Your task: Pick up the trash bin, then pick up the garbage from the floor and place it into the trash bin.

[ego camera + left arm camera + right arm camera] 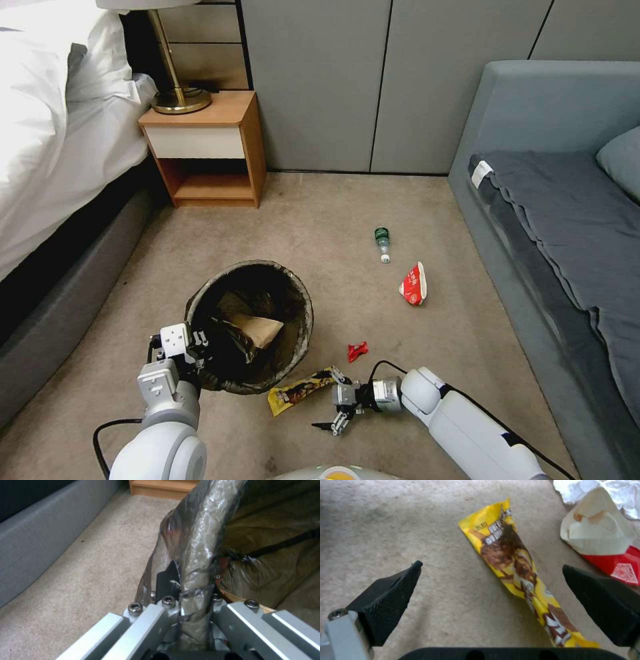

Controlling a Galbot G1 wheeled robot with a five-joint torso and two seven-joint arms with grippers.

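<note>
The trash bin [293, 333], lined with a dark bag, stands tilted toward me at the lower left of the head view, with crumpled brown paper [259, 328] inside. My left gripper [199, 340] is shut on its near rim; the left wrist view shows the bagged rim [200, 530] pinched in that gripper [193, 585]. My right gripper [328, 427] hovers open low over the carpet beside a yellow snack wrapper [300, 390]. From the right wrist the wrapper [513, 562] lies between the open fingers of the gripper [491, 566]. More garbage lies beyond: a small red wrapper [357, 351], a red-and-white carton [414, 285] and a green-labelled bottle [382, 241].
A white bed [53, 133] runs along the left and a grey sofa [567, 220] along the right. A wooden nightstand [200, 143] with a brass lamp [175, 93] stands at the back left by the grey wall. The right wrist view also shows a red-and-white carton [603, 537].
</note>
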